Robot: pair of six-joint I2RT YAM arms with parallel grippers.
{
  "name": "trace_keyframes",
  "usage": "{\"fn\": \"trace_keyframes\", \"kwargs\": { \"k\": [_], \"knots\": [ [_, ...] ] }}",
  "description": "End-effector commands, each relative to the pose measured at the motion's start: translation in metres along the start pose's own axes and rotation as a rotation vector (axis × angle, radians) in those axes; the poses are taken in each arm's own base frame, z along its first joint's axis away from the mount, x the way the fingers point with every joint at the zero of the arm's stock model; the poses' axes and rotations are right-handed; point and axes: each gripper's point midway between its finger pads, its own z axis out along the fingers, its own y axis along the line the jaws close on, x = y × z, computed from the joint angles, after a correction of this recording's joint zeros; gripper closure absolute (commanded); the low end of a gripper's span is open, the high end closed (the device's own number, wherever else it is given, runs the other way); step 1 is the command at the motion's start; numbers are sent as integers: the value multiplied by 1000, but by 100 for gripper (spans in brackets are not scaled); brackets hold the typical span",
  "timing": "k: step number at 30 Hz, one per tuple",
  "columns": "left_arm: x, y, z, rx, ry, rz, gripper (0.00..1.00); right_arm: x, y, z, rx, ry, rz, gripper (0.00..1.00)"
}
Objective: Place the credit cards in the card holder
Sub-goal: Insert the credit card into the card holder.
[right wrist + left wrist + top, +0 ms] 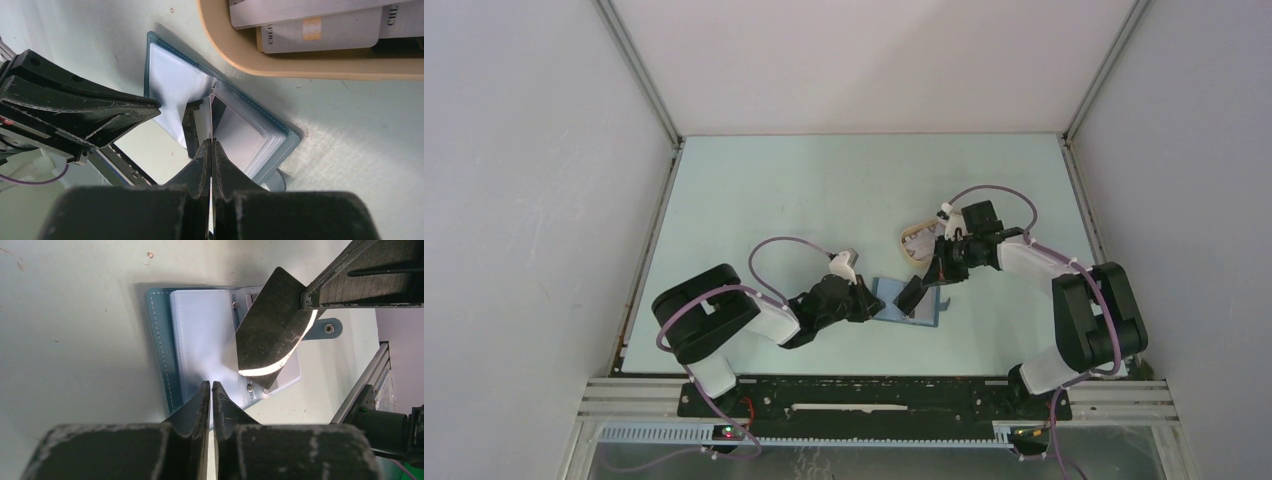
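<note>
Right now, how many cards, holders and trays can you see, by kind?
Card holder: 1
Beige tray: 1
Credit cards: 4 (3 showing in the tray, 1 credit card pinched in the right fingers)
Total: 6

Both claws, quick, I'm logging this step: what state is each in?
Left claw: closed, empty, on a pocket sheet of the card holder.
Right claw: closed on a credit card.

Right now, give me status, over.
Left gripper shut, empty, on a card holder sleeve. Right gripper shut on a credit card, tilted over the open holder. More cards sit in tray.
</note>
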Motion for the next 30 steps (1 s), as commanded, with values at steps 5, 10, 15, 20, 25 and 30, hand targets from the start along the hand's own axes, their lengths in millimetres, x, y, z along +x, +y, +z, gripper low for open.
{"fn": "trace_keyframes", "kwargs": {
  "k": [5, 10, 15, 20, 25, 30],
  "knots": [
    [-10, -7, -5, 25, -42, 23, 85, -2, 10, 5, -27, 51, -58, 100],
    [-10, -6, -8, 25, -43, 24, 78, 2, 14, 8, -46, 85, -90, 100],
    [-9, -2, -7, 2, -39, 22, 74, 5, 14, 13, -46, 127, -101, 100],
    [-8, 0, -7, -4, -39, 23, 73, 6, 15, 18, -43, 168, -112, 100],
    [-8, -1, -8, 1, -39, 27, 73, 8, 13, 25, -17, 204, -127, 100],
    [-9, -3, -8, 9, -41, 30, 70, 8, 11, 32, 0, 246, -129, 100]
  ]
}}
